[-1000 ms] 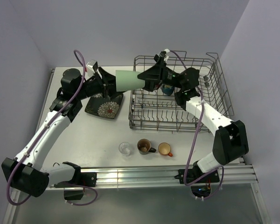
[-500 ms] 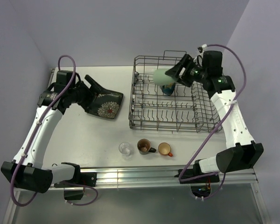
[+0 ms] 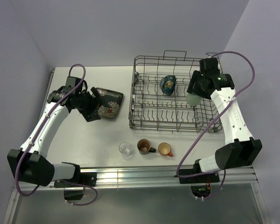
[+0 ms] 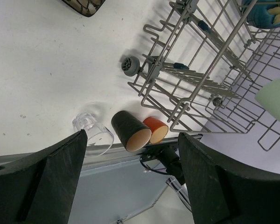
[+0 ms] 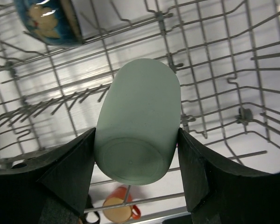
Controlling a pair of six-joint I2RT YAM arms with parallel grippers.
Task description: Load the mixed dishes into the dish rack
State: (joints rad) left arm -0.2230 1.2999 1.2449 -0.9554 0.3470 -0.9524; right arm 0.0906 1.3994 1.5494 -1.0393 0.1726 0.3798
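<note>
My right gripper (image 3: 194,95) is shut on the pale green cup (image 3: 193,98), holding it base up over the right part of the dish rack (image 3: 177,127). In the right wrist view the cup (image 5: 140,116) fills the gripper (image 5: 136,133) above the rack wires (image 5: 214,60). The dark-blue bowl (image 3: 168,84) stands in the rack's back middle. My left gripper (image 3: 97,106) is open and empty, over the left edge of the dark flowered plate (image 3: 111,102). The clear glass (image 3: 125,148), brown mug (image 3: 143,146) and orange mug (image 3: 165,149) stand in a row at the table's front.
The left wrist view shows the open gripper (image 4: 131,135), the glass (image 4: 91,133), brown mug (image 4: 128,130), orange mug (image 4: 155,130) and the rack's corner with a small wheel (image 4: 129,64). The table's front rail (image 3: 144,175) runs below the mugs. Walls close in on the left, back and right.
My right gripper has carried the green cup from the rack's back middle to its right side and turned it downward. My left arm has swung toward the plate's left edge.
</note>
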